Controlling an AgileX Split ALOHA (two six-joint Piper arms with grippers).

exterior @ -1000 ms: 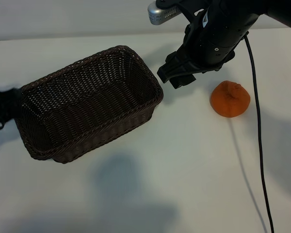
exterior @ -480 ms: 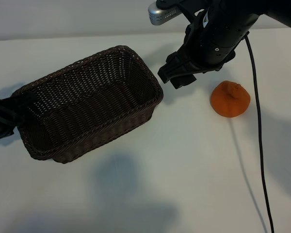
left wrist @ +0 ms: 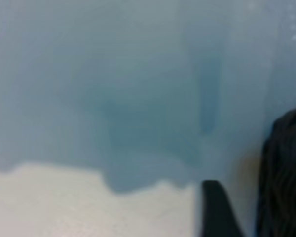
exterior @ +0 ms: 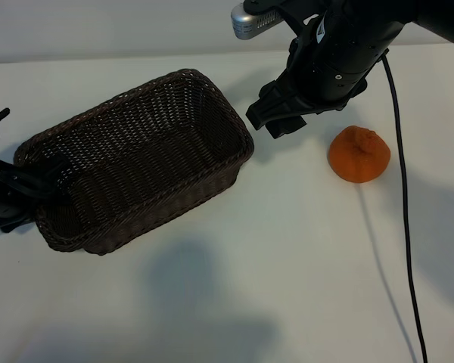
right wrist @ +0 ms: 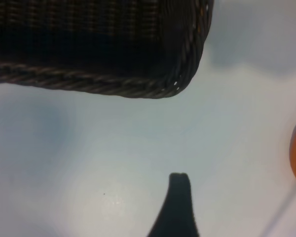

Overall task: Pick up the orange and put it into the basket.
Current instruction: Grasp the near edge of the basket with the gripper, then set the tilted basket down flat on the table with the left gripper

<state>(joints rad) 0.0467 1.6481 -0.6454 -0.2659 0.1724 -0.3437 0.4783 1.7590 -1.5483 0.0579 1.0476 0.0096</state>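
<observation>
The basket (exterior: 136, 162) lies on the white worktop (exterior: 287, 265) and serves here as the landmark. It is made of dark brown wicker and nothing is inside it. The orange (exterior: 359, 154) rests on the worktop well apart from the basket, beyond its right end in the exterior view, with its raised nub upward. Nothing touches the orange.

The right gripper (exterior: 276, 115) hangs above the worktop between the basket's right end and the orange, close to the far right corner of the basket. Its jaws stand apart and hold nothing. A black cable (exterior: 403, 227) goes down from this arm and passes beside the orange.

The left gripper (exterior: 30, 181) is at the basket's left end, at the rim. Its jaws are still apart and closing, not yet clamped on the rim.
</observation>
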